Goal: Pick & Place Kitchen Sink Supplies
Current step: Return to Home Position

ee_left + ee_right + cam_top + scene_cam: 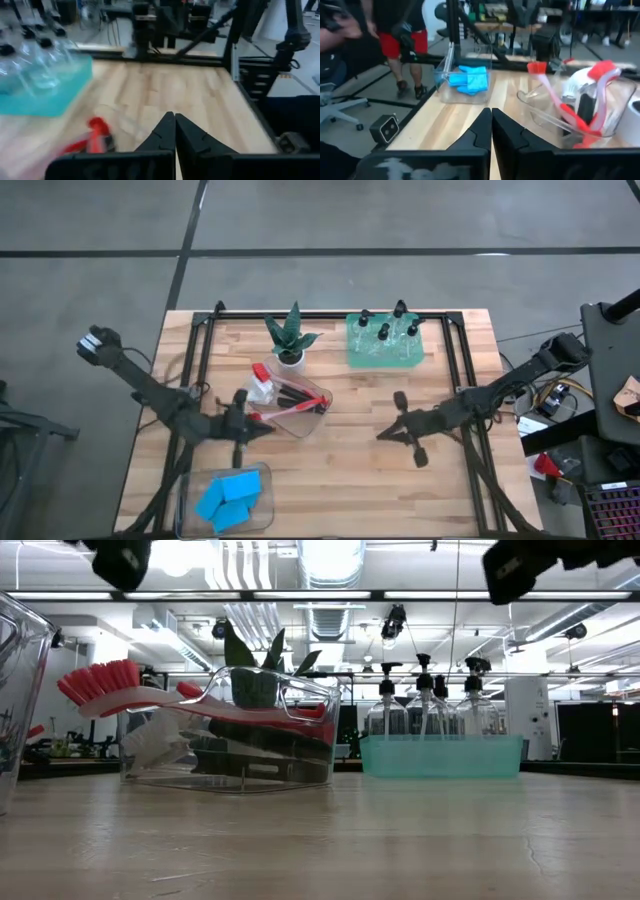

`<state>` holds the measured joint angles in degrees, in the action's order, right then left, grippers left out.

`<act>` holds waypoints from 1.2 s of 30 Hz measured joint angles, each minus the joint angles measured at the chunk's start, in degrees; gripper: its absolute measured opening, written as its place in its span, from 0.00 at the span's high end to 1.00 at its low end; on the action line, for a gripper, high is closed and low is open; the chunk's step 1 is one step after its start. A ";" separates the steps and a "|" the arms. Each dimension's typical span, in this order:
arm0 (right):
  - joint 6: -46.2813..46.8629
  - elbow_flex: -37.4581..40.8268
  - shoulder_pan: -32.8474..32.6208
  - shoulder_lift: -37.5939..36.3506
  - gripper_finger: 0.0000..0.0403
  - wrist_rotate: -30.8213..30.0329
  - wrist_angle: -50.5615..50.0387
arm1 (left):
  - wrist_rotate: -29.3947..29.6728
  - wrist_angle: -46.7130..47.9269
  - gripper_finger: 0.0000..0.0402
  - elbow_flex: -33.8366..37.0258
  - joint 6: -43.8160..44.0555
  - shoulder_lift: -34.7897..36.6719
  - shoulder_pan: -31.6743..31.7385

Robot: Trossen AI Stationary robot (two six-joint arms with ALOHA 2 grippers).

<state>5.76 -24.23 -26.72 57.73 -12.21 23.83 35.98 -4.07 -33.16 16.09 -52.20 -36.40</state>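
Note:
Several blue sponges (228,498) lie in a clear bin (262,480) at the near left, also seen in the right wrist view as sponges (470,79). Red- and black-handled brushes (290,398) rest in a clear bin (318,412) at mid-table, one red brush head (100,685) sticking out over its rim. Several clear bottles with black tops (385,330) stand in a green tray (360,358) at the far side. My left gripper (265,430) hangs shut just near-left of the brush bin. My right gripper (383,436) hangs shut over bare wood to the right of that bin.
A green spiky plant in a white pot (292,345) stands just beyond the brush bin. Black frame rails (200,350) run along the table's left, right and far sides. Bare wood (350,480) lies between the two grippers and toward the near edge. People stand beyond the table's left side.

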 joint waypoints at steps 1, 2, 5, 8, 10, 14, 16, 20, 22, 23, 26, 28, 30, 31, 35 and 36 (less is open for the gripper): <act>-0.57 1.20 0.09 -1.81 0.98 0.00 0.17 | -0.35 -1.52 0.99 2.46 -2.21 2.53 0.97; -0.66 2.42 0.10 -3.59 0.98 -0.12 0.10 | -0.40 -1.90 0.99 4.67 -3.48 5.26 1.84; -1.92 6.33 0.13 -8.43 0.98 -0.17 1.56 | 0.20 -1.54 1.00 10.45 -4.08 14.40 2.68; -3.04 9.99 0.10 -13.71 0.98 0.00 3.03 | 0.99 -2.16 1.00 15.59 -5.57 22.78 2.61; -3.46 12.25 0.12 -17.06 0.98 0.01 2.90 | 0.93 -2.24 1.00 18.24 -6.62 27.72 2.85; -5.07 15.45 0.15 -22.77 0.98 0.02 3.55 | -1.16 -2.47 1.00 22.89 -8.85 37.80 3.03; -6.43 16.70 0.15 -25.32 0.98 0.05 3.72 | -1.16 -2.19 1.00 25.29 -9.93 42.53 3.16; -7.70 19.53 0.14 -29.70 0.98 0.24 3.81 | -1.52 -2.11 1.00 28.03 -14.83 51.54 3.29; -7.44 21.18 0.11 -31.13 0.98 0.26 5.11 | -1.52 -1.57 1.00 29.22 -17.73 51.94 3.36; -7.43 22.20 0.10 -31.77 0.98 0.26 5.71 | -1.59 -1.52 1.00 29.57 -18.99 51.94 3.40; -7.47 23.76 0.11 -33.64 0.98 0.21 5.42 | 0.20 -2.69 1.00 30.89 -19.08 51.83 3.56; -7.65 23.74 0.10 -34.27 0.98 0.20 3.91 | 1.63 -1.58 1.00 31.73 -18.41 52.05 3.55; -7.65 23.72 0.14 -34.42 0.98 0.03 2.34 | 3.27 -2.24 1.00 31.60 -18.91 52.01 3.51; -7.63 23.72 0.10 -34.43 0.98 0.01 1.17 | 4.06 -2.53 1.00 31.58 -19.06 52.14 3.53; -5.63 23.72 0.10 -34.42 0.98 0.14 -3.22 | 4.11 -2.86 1.00 31.62 -17.95 52.06 3.53; -4.97 23.72 0.10 -34.41 0.98 0.17 -4.28 | 4.08 -2.89 1.00 31.62 -17.82 52.06 3.53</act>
<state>0.78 -0.51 -26.61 23.32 -12.03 19.55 40.06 -6.96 -1.54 -1.74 -0.14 -32.86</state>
